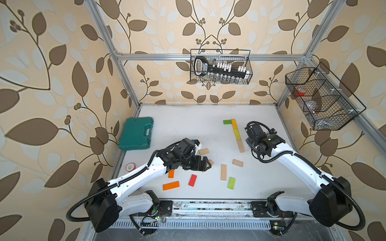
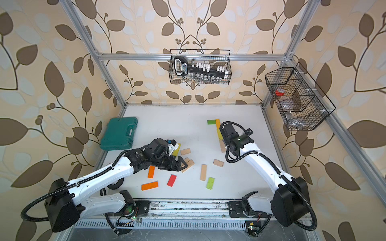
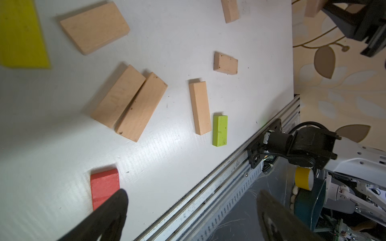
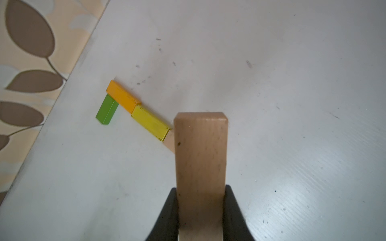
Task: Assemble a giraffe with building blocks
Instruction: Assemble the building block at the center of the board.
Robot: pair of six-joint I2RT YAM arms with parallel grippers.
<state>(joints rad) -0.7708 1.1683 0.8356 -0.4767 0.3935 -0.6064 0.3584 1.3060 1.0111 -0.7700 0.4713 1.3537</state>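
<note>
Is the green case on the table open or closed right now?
Closed. In both top views the green case lies flat with its halves together; none of its inside shows.

Robotics lab cell: aluminium-profile frame (image 1: 167, 56), leaf-wallpaper panels (image 1: 52, 83), white surface (image 1: 188, 129), two robot arms (image 1: 135, 173) on a rail (image 1: 208, 205), wire baskets (image 1: 220, 50) hung on frame.

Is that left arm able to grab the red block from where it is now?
Probably yes: the left gripper is open and empty, close to the red block, which lies flat with nothing on or against it.
</note>
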